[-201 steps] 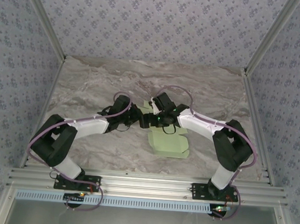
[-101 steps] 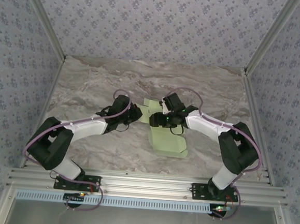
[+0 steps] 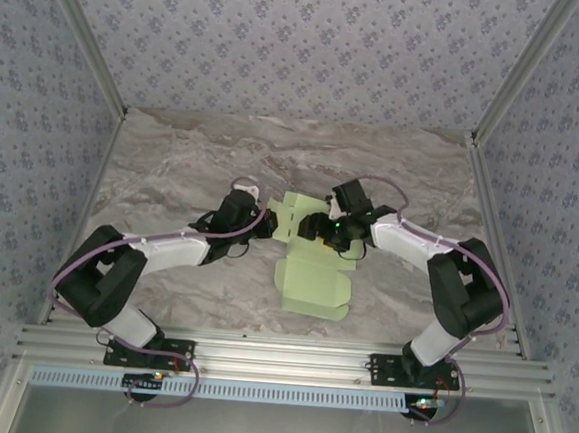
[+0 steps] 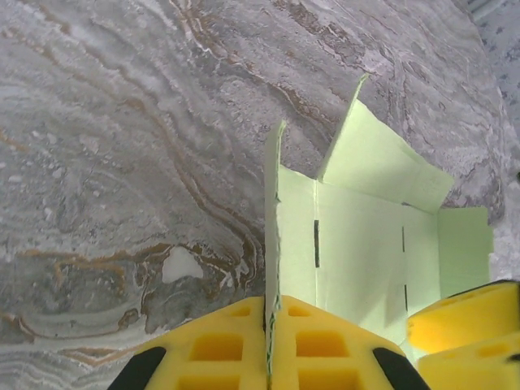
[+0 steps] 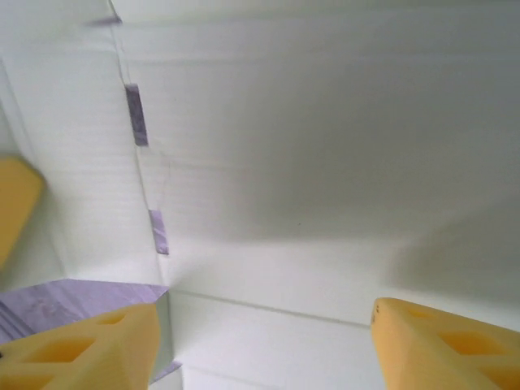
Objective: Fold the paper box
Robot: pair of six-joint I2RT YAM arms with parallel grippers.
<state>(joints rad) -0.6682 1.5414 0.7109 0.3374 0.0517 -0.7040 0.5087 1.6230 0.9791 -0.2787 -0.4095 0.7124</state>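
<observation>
Surface: marbled grey table point(image 3: 173, 167), patterned walls on three sides.
Paper box: pale green card blank point(image 3: 310, 278), about midway between the left and right table edges, nearer the near edge than the far one. Main panel flat on the table; far panels lifted off it.
Paper box, left wrist view: point(image 4: 357, 244) creased panels with short slits along the folds; one flap stands upright, seen edge-on.
Left gripper: point(image 3: 267, 225) at the box's far-left part. Yellow fingers point(image 4: 211, 349) pressed together on the upright flap's thin edge point(image 4: 268, 309).
Right gripper: point(image 3: 317, 229) at the box's far-right part, facing the left one. Yellow fingers point(image 5: 439, 341) stand wide apart point(image 5: 260, 341), nothing clamped between them.
Right wrist view: card surface point(image 5: 325, 146) very close to the lens, with a crease and two slits.
</observation>
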